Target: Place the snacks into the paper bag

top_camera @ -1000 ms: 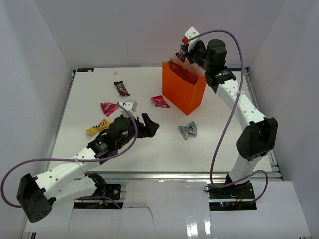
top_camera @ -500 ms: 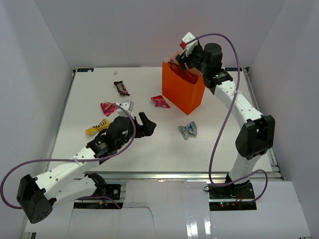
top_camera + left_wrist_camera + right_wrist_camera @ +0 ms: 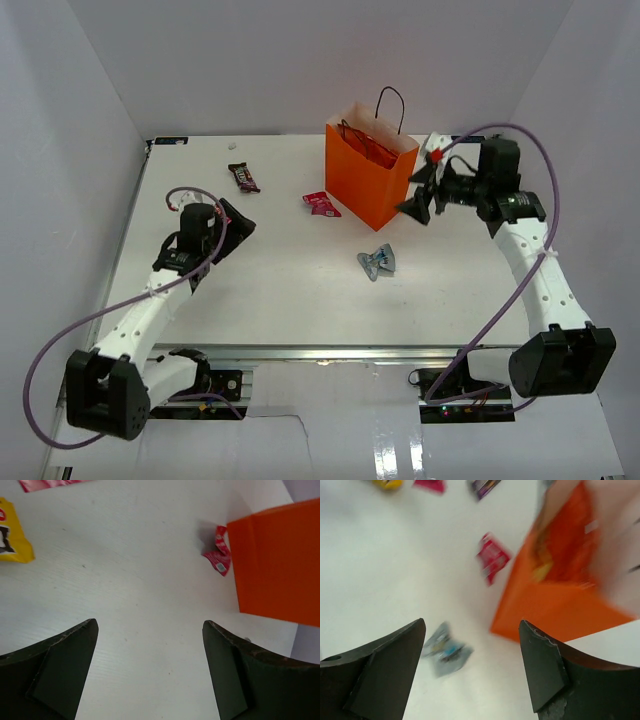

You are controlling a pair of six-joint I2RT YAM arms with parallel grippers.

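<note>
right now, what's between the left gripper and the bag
Only the pink wrapper, close beside the bag; the rest is bare table. The left wrist view shows it, looking out from the left gripper.

A white bench [image 3: 300, 300] with a matte top sits under even light that leaves only soft shadows. Plain white walls rise from three sides of the bench: a back wall [image 3: 250, 60] beyond its far edge, a left wall [image 3: 60, 150] and a right wall [image 3: 590, 110] along its sides. A metal rail [image 3: 330, 352] runs along the bench's near edge, with a glossy white panel [image 3: 400, 440] in front of it
</note>
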